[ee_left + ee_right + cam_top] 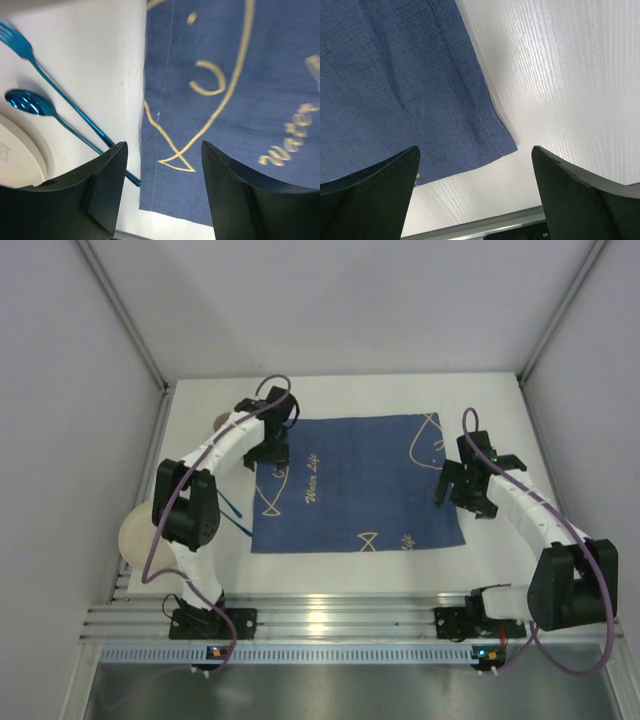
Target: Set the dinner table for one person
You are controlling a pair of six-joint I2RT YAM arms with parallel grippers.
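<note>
White worktop (330, 575) fills most of the top view, and it is the dinner table I have to set. Blue cloth makes the mat (350, 480) with yellow fish on it, which lies flat in the middle of the worktop. I think the mat part is done and the dishes come next.

My left hand (163, 160) hangs open over the left edge of the mat, holding nothing. My right hand (475, 150) is open too, with nothing in it. It is over a corner of the mat, at the right side of the top view.

A pale plate (15, 155) sits off the mat, at the lower left of my left wrist view. My own left arm (215, 455) hides only its right part from above. I guess I must fetch it and put it in the middle of the mat.

A shiny blue fork (55, 90) and spoon (30, 102) lie between the plate and the mat. They are very close together, so grabbing one could bump the other.
</note>
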